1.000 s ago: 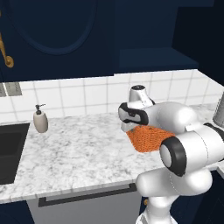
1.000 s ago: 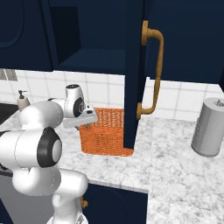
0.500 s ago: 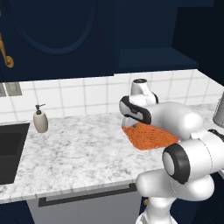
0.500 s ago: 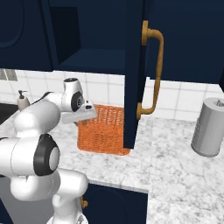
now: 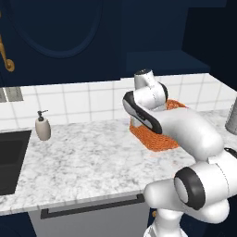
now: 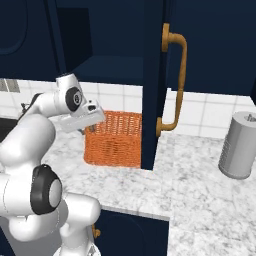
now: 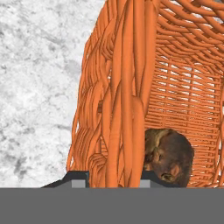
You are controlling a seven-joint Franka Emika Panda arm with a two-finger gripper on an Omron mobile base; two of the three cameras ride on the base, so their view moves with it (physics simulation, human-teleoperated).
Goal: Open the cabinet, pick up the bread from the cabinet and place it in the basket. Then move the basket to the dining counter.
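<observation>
The orange wicker basket [image 6: 115, 140] is held just above the marble worktop below the open navy cabinet [image 6: 152, 85]. In the hand view, its near wall [image 7: 122, 100] stands between my two fingertips. My gripper [image 7: 113, 177] is shut on that wall, at the basket's left end [image 6: 86, 131] in the right base view. The brown bread [image 7: 168, 155] lies inside the basket, just behind the gripped wall. In the left base view my arm covers much of the basket [image 5: 155, 139]. The dining counter is out of view.
The open cabinet door with its brass handle [image 6: 172, 80] hangs just right of the basket. A grey canister [image 6: 240, 145] stands at the right. A soap dispenser [image 5: 43, 127] and the black sink [image 5: 9, 157] are at the left. Below the worktop edge is a grey drawer front [image 5: 92, 208].
My hand has settled onto the basket's left wall and the jaws have closed on it. The arm has swung a little left. The basket has risen a little.
</observation>
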